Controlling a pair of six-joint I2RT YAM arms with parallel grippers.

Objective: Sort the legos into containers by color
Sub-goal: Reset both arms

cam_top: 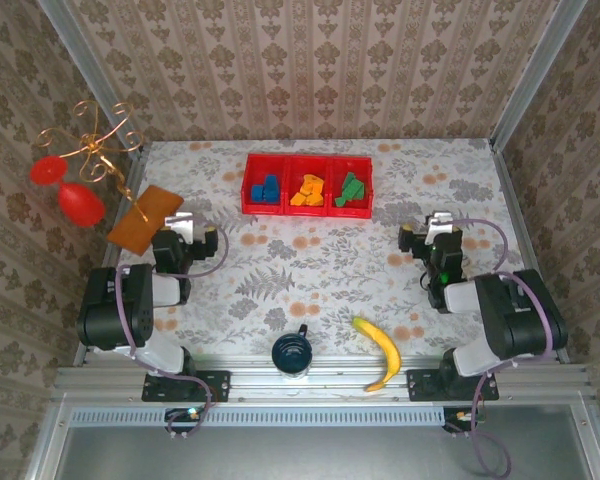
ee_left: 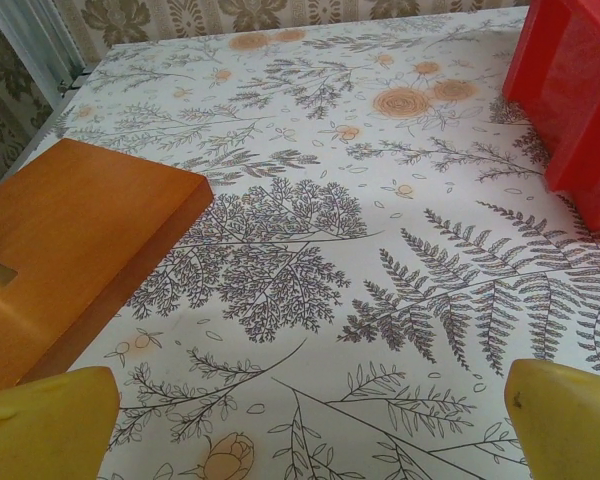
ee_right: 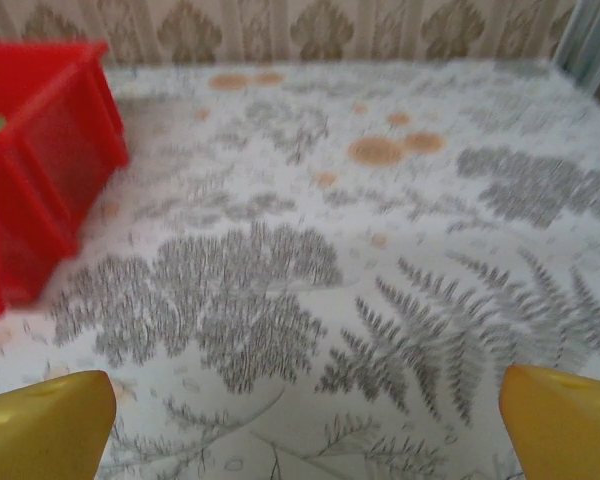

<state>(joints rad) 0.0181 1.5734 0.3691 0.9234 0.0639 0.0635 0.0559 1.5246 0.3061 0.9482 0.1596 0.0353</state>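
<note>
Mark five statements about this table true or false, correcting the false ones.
1. The red tray holds blue legos left, orange-yellow legos middle, green legos right. True.
2. The banana lies right of the dark blue cup. True.
3. The left gripper grips a lego. False: it is open and empty.
4. The orange-brown board touches the tray. False: it lies apart, far to its left.
5. The right gripper is open. True.
</note>
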